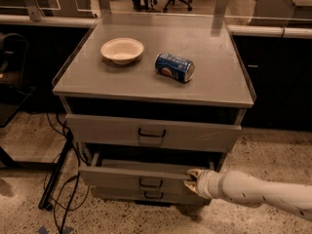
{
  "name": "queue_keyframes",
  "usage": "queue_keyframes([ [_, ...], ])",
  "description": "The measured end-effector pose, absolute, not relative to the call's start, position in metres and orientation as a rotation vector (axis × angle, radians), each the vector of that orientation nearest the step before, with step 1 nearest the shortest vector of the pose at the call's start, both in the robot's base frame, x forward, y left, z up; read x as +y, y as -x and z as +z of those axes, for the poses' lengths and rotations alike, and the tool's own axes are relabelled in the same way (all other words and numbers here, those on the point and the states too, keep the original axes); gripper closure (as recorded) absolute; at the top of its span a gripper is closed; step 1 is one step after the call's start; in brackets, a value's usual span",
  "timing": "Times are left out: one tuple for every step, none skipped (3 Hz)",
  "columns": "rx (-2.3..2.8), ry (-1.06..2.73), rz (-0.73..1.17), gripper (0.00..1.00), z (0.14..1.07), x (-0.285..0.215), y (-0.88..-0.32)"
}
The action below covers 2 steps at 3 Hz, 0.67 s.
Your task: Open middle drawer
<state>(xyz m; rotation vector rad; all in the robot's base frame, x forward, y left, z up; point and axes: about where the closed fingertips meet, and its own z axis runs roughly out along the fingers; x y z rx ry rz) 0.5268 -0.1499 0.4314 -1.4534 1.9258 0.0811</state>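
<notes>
We see the middle drawer [126, 178] of a grey metal drawer table [146, 84] standing part way out, its front forward of the drawers above and below, with a strip of its shallow grey tray showing behind the front. A small black loop handle [150, 183] sits at the centre of that front.

The gripper [191, 182] is at the right end of the middle drawer's front, low in the view, at the end of a white arm [258, 191] that reaches in from the lower right. Its pale fingers [193, 172] are nearly closed, with their tips against the end of the front; they grip its edge.

The top drawer [107, 130] is taller-fronted and closed. The lowest drawer [122, 195] shows only a thin strip beneath the middle one.

On the table top lie a cream bowl [122, 50], upright, and to its right a blue Pepsi can [174, 67] on its side, well apart from the bowl. We see the can's round red, white and blue emblem, but we cannot read its lettering.

Black cables [63, 179] trail on the speckled floor to the left.
</notes>
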Motion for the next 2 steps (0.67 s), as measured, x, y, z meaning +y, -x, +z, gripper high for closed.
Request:
queue_keyframes([
  [1.908,1.474,0.049,1.0,0.4378,-0.1685,-0.4846],
  [1.908,1.474,0.049,1.0,0.4405,-0.1685,-0.4827],
])
